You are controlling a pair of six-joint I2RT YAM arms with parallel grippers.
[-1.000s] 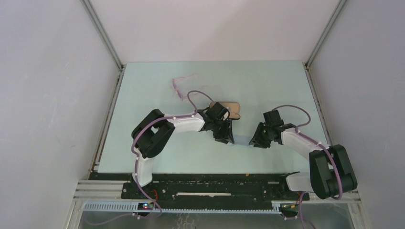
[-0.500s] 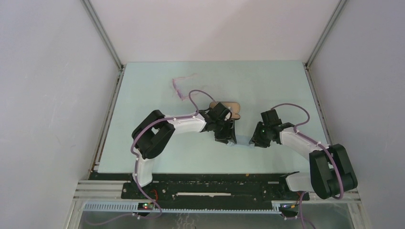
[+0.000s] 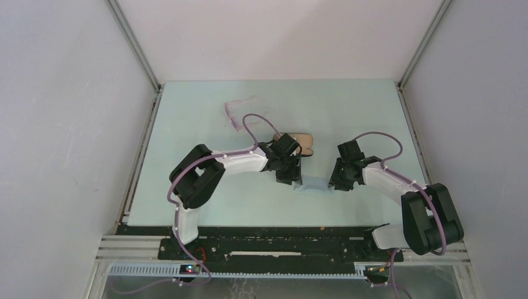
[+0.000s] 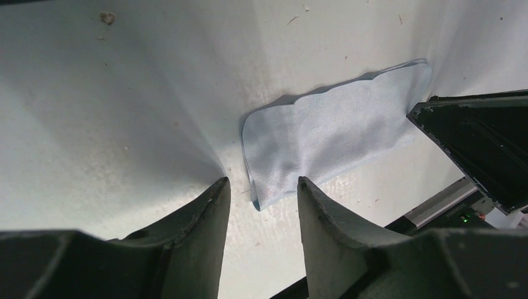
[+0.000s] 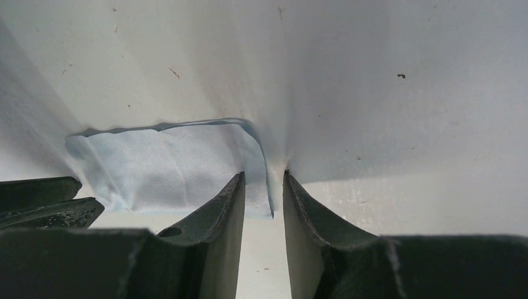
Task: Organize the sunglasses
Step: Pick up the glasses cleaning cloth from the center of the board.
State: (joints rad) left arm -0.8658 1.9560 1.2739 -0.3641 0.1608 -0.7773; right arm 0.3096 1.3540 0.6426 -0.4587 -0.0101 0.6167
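Left gripper (image 4: 261,187) and right gripper (image 5: 263,177) straddle opposite ends of the cloth (image 4: 336,124).

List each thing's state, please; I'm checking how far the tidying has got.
case: open, tan lining showing.
sunglasses: loose on the table, outside the case.
cloth: folded into a strip.
left gripper: open, astride a cloth corner.
right gripper: open, astride the cloth's edge.

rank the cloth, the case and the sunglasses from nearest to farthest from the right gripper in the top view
1. cloth: right at the right gripper, just to its left.
2. case: farther back and to the left, beyond the cloth.
3. sunglasses: far off at the back left.
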